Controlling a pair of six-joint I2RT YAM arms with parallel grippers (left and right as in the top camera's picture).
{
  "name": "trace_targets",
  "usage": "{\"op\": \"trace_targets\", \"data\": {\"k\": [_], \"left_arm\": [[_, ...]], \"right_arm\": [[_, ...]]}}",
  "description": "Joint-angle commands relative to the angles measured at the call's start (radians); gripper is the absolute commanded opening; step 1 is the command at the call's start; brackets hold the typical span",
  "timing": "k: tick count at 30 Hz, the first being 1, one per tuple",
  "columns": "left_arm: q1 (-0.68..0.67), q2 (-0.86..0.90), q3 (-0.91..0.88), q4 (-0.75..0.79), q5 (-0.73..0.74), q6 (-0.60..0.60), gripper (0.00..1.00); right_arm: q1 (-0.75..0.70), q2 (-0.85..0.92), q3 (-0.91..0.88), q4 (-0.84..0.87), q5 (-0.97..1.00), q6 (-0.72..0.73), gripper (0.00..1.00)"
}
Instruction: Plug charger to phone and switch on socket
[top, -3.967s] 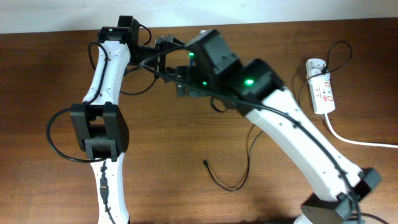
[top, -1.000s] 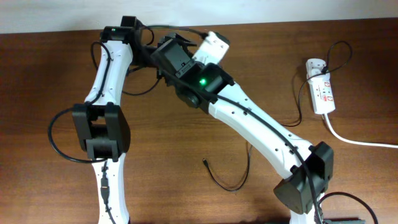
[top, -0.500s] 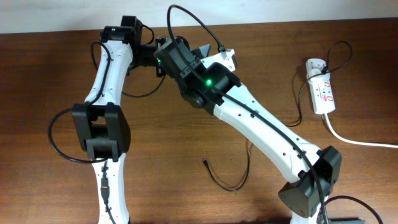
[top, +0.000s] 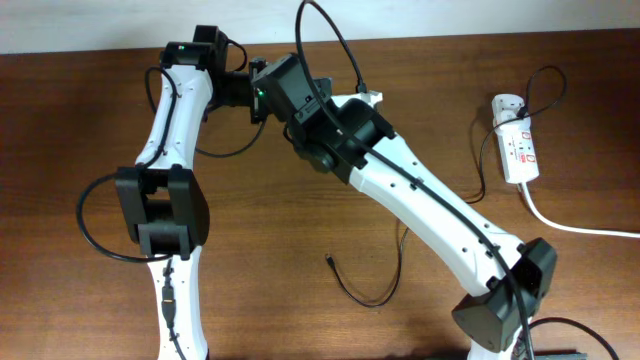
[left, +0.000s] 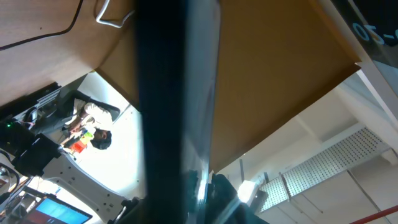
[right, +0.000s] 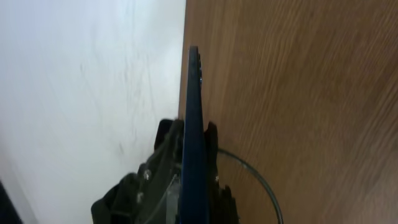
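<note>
At the upper centre of the overhead view, the left claw and the right claw come together near the far edge of the table. The left is slightly open and the right is almost closed.

From the right wrist camera, the phone appears edge-on as a thin blue slab running up the middle of the frame. Dark claw parts press against both faces of its lower end; I cannot tell which arm's claw that is. The left wrist view is crossed in the middle by a blurred dark vertical band.

Further out, the charger lies loose on the table at the lower centre of the overhead view. Its small plug tip is free and well apart from both claws, and its cable runs toward the right edge. There lies the socket, a white power strip, with the white adapter at its top end. Its thick white cord leaves the frame.
</note>
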Motion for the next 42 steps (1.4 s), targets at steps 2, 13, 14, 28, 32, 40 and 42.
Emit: {"op": "trace_targets", "data": {"k": [2,13,14,28,32,40,42], "left_arm": [[0.000,-0.002,0.019,-0.001,0.018,-0.006,0.18],[0.000,-0.002,0.019,-0.001,0.018,-0.006,0.19],[0.000,-0.002,0.019,-0.001,0.018,-0.006,0.19],[0.014,-0.002,0.019,-0.001,0.018,-0.006,0.20],[0.014,-0.002,0.019,-0.001,0.018,-0.006,0.19],[0.014,-0.002,0.019,-0.001,0.018,-0.006,0.14],[0.014,-0.002,0.019,-0.001,0.018,-0.006,0.25]], "right_arm": [[0.004,-0.045,0.024,0.010,-0.041,0.000,0.04],[-0.017,-0.045,0.024,0.006,-0.039,0.000,0.04],[-0.019,-0.045,0.024,0.006,-0.038,0.000,0.04],[-0.047,-0.076,0.024,0.003,-0.064,0.000,0.04],[-0.047,-0.075,0.024,0.010,-0.106,0.000,0.04],[-0.047,-0.075,0.024,0.011,-0.113,0.000,0.04],[-0.047,-0.075,0.024,0.011,-0.113,0.000,0.06]]}}
